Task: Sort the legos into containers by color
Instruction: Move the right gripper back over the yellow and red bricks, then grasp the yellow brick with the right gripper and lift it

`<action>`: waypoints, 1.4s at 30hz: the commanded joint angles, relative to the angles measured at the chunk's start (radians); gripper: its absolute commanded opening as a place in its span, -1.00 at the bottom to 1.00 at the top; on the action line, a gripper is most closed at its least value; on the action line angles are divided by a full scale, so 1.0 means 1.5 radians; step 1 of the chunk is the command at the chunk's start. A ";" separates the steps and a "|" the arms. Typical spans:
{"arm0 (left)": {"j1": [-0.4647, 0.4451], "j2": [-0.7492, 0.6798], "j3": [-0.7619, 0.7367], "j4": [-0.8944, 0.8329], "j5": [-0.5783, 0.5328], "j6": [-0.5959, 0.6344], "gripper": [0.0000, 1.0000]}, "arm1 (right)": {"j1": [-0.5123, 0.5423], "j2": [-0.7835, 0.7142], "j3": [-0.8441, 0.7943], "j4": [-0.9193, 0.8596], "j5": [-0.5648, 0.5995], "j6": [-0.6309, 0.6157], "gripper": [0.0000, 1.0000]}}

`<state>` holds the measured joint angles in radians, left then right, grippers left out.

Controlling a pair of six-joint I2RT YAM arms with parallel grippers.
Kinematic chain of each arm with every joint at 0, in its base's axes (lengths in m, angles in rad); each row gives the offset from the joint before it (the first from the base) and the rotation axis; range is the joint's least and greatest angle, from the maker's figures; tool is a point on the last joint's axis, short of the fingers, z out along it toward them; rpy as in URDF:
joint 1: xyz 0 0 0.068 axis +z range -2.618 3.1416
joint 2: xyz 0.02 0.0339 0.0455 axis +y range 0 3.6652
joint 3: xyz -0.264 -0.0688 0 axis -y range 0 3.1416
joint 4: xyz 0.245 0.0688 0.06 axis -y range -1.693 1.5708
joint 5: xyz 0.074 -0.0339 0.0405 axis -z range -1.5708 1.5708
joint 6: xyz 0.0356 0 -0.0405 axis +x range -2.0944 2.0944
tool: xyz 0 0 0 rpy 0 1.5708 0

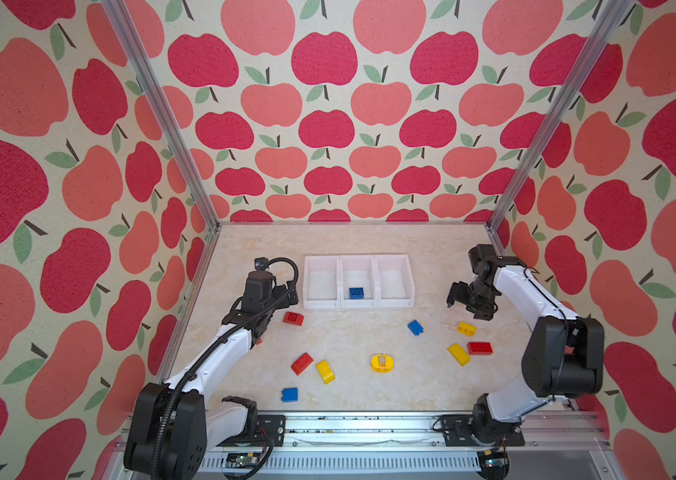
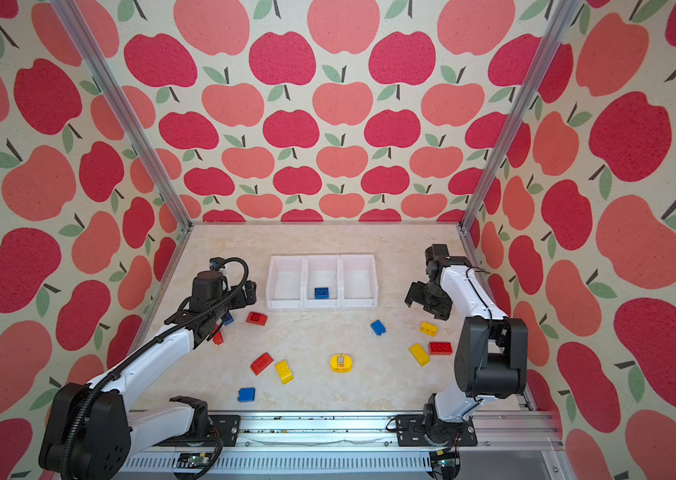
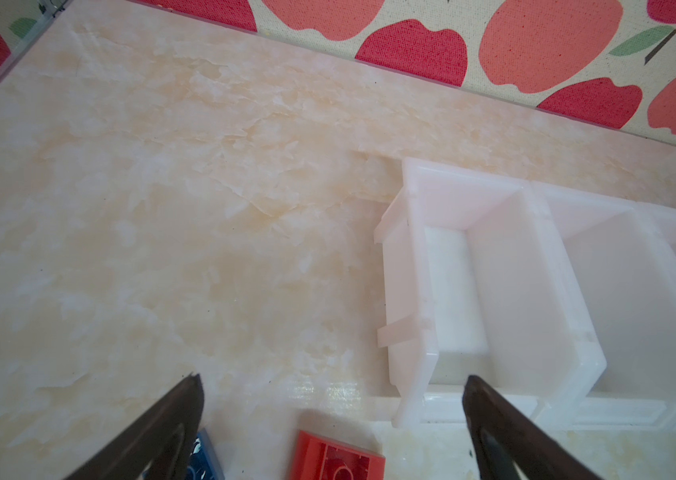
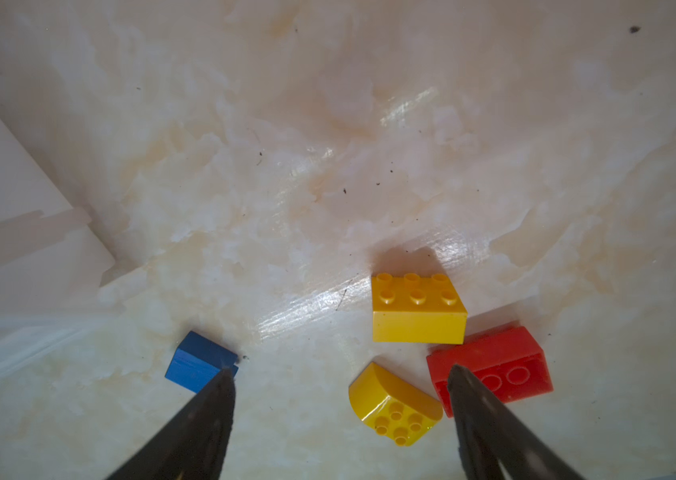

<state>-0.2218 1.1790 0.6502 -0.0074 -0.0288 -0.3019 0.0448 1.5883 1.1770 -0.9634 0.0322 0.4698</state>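
This is a robotics lab test cell, not a lived-in room. It is a small booth framed by bare silver aluminium extrusion posts point(image 1: 163, 120) and walled with cream fabric printed with red and pink apples point(image 1: 328, 124), closing in a beige marble-patterned bench point(image 1: 348, 345). A white-and-black left robot arm point(image 1: 220, 353) and a matching right robot arm point(image 1: 523, 299) stand on black base plates on a silver aluminium rail point(image 1: 369, 430) along the bench's near edge. A slotted grey cable duct point(image 1: 348, 461) runs below the rail.
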 commanded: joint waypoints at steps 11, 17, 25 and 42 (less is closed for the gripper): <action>-0.006 0.007 0.027 -0.003 -0.004 -0.003 0.99 | -0.034 -0.006 -0.083 0.049 0.034 -0.039 0.53; -0.006 0.007 0.030 -0.005 -0.006 -0.001 0.99 | -0.038 0.021 -0.090 0.068 0.042 -0.057 0.49; -0.006 0.006 0.032 -0.007 -0.010 0.000 0.99 | -0.039 0.031 -0.100 0.084 0.027 -0.072 0.43; -0.007 0.017 0.039 -0.005 -0.006 -0.001 0.98 | -0.038 0.050 -0.123 0.094 0.017 -0.076 0.18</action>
<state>-0.2272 1.1992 0.6819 -0.0082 -0.0288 -0.3016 -0.0078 1.6508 1.0054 -0.8249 0.0689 0.3653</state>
